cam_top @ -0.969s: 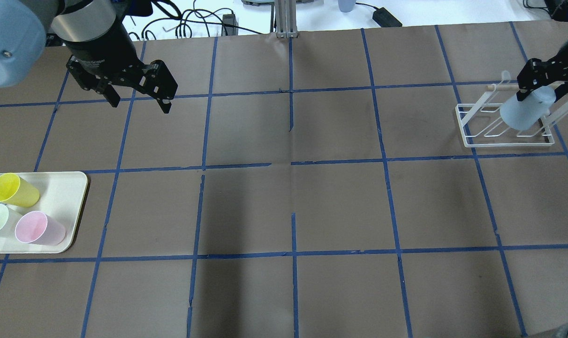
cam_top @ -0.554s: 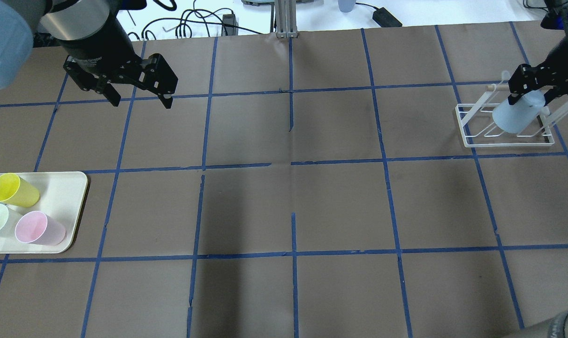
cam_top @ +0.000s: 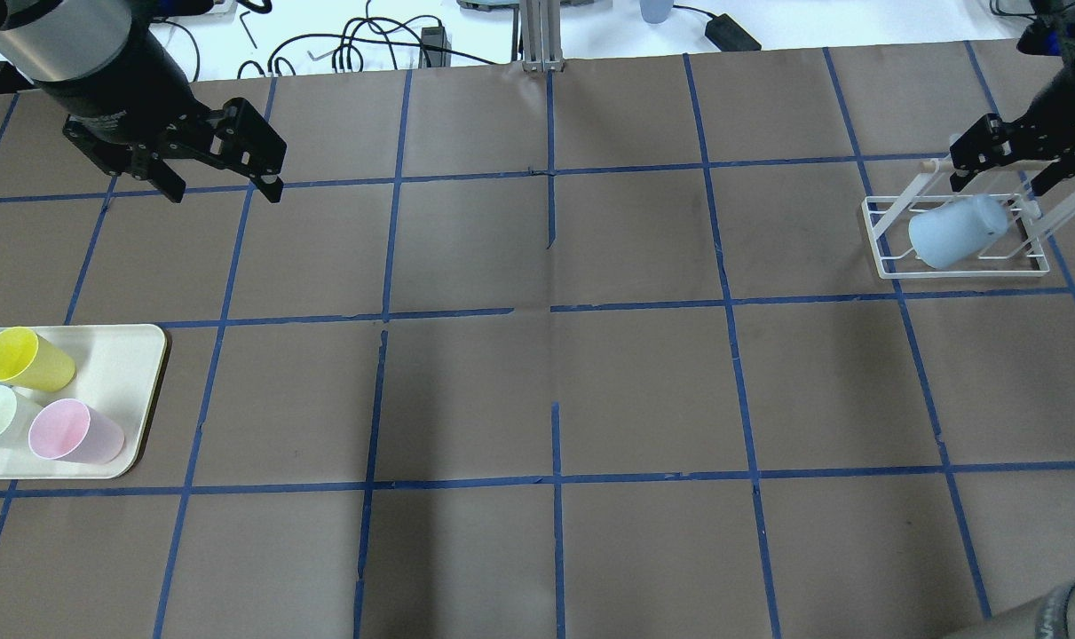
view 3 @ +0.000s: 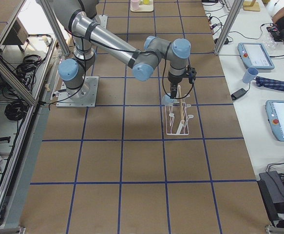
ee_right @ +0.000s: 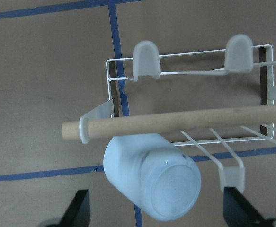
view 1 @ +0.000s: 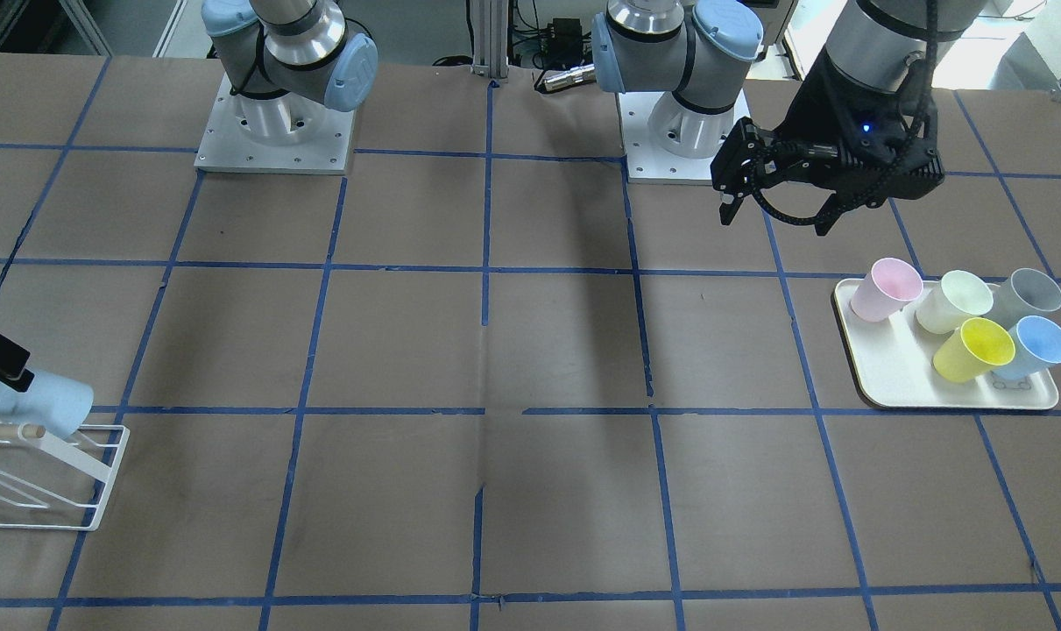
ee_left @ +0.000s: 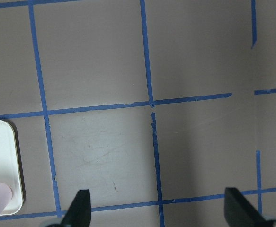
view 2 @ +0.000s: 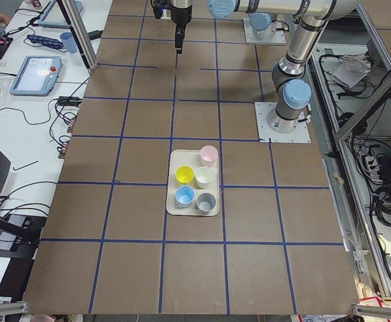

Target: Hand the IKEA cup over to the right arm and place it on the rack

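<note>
Brown table [ee_right: 43, 71], edge-cropped rack [ee_right: 146, 59], IKEA cup [ee_right: 152, 177] partly behind its rod [ee_right: 175, 122]

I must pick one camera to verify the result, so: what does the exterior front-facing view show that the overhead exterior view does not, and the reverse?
Only front-facing: the right arm's base, the left arm's base, the grey cup and the second blue cup whole on the tray. Only overhead: the complete rack and the whole right gripper, open above it and not gripping the IKEA cup. Both: the IKEA cup tilted on the rack, the open left gripper, the yellow cup and the pink cup.
</note>
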You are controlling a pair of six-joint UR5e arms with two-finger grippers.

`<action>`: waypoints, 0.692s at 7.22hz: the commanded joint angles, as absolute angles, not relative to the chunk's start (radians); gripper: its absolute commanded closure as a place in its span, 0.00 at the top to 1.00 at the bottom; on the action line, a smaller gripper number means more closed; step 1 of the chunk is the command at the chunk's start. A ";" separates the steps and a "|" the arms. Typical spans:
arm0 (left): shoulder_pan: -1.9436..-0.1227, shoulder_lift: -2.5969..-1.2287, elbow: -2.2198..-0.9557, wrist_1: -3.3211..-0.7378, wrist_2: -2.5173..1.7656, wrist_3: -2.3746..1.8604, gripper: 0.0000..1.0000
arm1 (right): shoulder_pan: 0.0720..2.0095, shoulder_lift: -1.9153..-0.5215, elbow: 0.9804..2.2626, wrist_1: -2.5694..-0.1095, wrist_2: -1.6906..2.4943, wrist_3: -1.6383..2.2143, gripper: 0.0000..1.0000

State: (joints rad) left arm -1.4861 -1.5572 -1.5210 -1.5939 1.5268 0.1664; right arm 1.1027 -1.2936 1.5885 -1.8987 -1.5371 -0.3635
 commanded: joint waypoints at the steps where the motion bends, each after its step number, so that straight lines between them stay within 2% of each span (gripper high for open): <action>1: -1.486 -1.571 -1.506 -1.594 1.522 0.164 1.00 | 1.106 -1.362 1.542 -1.790 -1.534 -0.364 1.00; 3: -1.486 -1.568 -1.509 -1.594 1.522 0.170 1.00 | 1.109 -1.469 1.479 -1.601 -1.546 -0.353 1.00; 5: -1.485 -1.565 -1.509 -1.594 1.523 0.172 1.00 | 1.109 -1.595 1.500 -1.489 -1.546 -0.351 1.00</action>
